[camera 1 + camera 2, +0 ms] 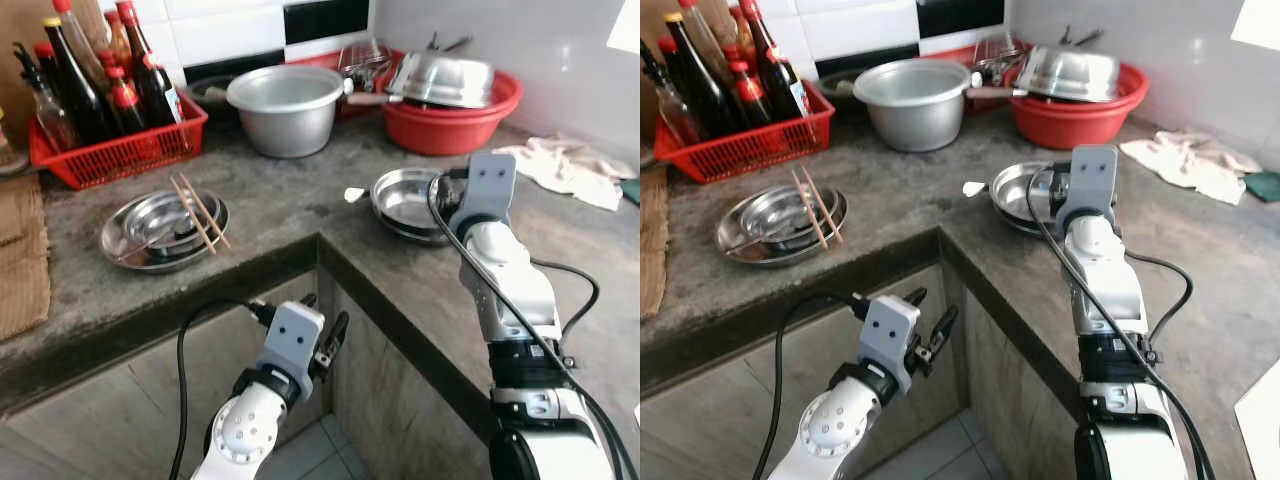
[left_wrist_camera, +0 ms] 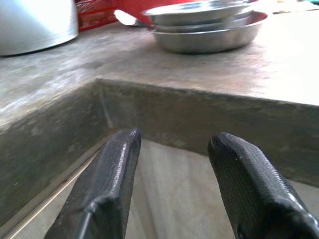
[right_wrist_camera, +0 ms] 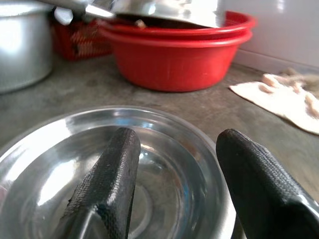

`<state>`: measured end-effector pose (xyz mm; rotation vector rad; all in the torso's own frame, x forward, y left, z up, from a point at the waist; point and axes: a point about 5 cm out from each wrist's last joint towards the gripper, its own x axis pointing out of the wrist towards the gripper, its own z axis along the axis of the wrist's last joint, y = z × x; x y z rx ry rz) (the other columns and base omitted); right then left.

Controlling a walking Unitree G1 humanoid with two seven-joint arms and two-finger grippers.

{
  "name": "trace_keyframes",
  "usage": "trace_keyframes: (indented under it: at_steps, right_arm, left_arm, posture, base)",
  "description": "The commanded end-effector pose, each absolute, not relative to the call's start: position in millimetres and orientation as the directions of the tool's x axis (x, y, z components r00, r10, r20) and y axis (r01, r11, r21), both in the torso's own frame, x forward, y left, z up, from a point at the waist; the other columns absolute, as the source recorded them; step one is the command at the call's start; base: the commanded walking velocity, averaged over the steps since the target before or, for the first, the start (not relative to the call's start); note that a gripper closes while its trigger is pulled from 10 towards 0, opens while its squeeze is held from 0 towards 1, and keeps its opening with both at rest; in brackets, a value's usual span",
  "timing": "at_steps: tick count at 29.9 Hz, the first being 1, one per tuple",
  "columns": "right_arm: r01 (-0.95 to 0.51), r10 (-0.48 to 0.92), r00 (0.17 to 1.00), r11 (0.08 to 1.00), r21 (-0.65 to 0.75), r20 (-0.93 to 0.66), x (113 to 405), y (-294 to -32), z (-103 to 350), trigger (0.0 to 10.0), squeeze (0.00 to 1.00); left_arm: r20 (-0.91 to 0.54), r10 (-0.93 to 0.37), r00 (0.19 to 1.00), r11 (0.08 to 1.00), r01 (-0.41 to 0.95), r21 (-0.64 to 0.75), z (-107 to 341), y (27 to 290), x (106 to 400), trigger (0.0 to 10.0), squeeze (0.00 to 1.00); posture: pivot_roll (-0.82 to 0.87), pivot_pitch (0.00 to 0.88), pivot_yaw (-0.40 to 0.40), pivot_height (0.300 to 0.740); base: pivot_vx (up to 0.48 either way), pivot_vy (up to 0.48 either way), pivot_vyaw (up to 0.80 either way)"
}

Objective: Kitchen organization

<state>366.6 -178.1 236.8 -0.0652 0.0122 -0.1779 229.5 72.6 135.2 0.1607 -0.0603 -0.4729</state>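
A stack of shallow steel dishes (image 1: 400, 200) sits on the grey stone counter (image 1: 290, 205) near its inner corner. My right gripper (image 3: 174, 144) hovers just above the top dish (image 3: 164, 189), open, with nothing between its fingers. A white spoon (image 1: 355, 194) lies beside the stack. Further left, a steel plate (image 1: 150, 232) holds a small bowl and a pair of chopsticks (image 1: 200, 212). My left gripper (image 1: 325, 322) is open and empty below the counter's edge, in front of the corner; the stack (image 2: 209, 30) appears above it in the left wrist view.
A red basket (image 1: 120, 155) of sauce bottles stands at the back left. An aluminium pot (image 1: 288, 108) and a red basin (image 1: 450, 125) with a steel lid (image 1: 440, 78) are at the back. A white cloth (image 1: 565, 165) lies right.
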Motion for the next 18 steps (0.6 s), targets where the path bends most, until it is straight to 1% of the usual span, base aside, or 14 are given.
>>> trace_keyframes:
  at_steps: [1,2,3,8,9,14,18]
  right_arm:
    - [0.179,-0.180,0.983,0.983,-0.044,-0.022,369,-180,239,10.0,0.00]
    - [0.197,-0.198,0.980,0.979,-0.043,-0.016,370,-183,242,10.0,0.38]
    - [0.209,-0.210,0.978,0.977,-0.039,-0.011,372,-187,245,10.0,1.00]
    - [0.276,-0.277,0.961,0.959,-0.059,-0.019,376,-196,253,10.0,1.00]
    - [0.274,-0.277,0.960,0.960,-0.050,-0.049,377,-198,254,10.0,0.00]
    - [0.284,-0.285,0.951,0.958,-0.021,-0.116,380,-205,255,10.0,0.00]
    - [0.239,-0.227,0.938,0.971,0.013,-0.261,385,-207,247,10.0,0.00]
  left_arm:
    - [0.013,-0.456,0.890,0.879,0.448,0.165,134,73,229,10.0,0.00]
    - [0.013,-0.456,0.890,0.879,0.447,0.164,134,73,229,10.0,0.00]
    - [0.013,-0.456,0.890,0.879,0.448,0.162,134,72,229,10.0,0.00]
    - [0.013,-0.454,0.891,0.880,0.446,0.162,133,72,229,10.0,0.00]
    - [0.013,-0.454,0.891,0.880,0.446,0.161,133,72,229,10.0,0.00]
    - [0.012,-0.453,0.891,0.881,0.445,0.162,133,72,230,10.0,0.00]
    - [0.012,-0.451,0.893,0.882,0.443,0.163,133,72,231,10.0,0.00]
  posture:
    - [0.07,0.067,-0.014,0.740]
    - [0.07,0.066,-0.014,0.740]
    - [0.07,0.066,-0.014,0.740]
    - [0.07,0.065,-0.013,0.740]
    - [0.07,0.064,-0.012,0.740]
    - [0.07,0.065,-0.015,0.740]
    - [0.06,0.063,-0.015,0.740]
  base:
    - [0.000,0.000,0.00]
    - [0.000,0.000,0.00]
    - [0.000,0.000,0.00]
    - [0.000,0.000,0.00]
    - [0.000,0.000,0.00]
    - [0.000,0.000,0.00]
    - [0.000,0.000,0.00]
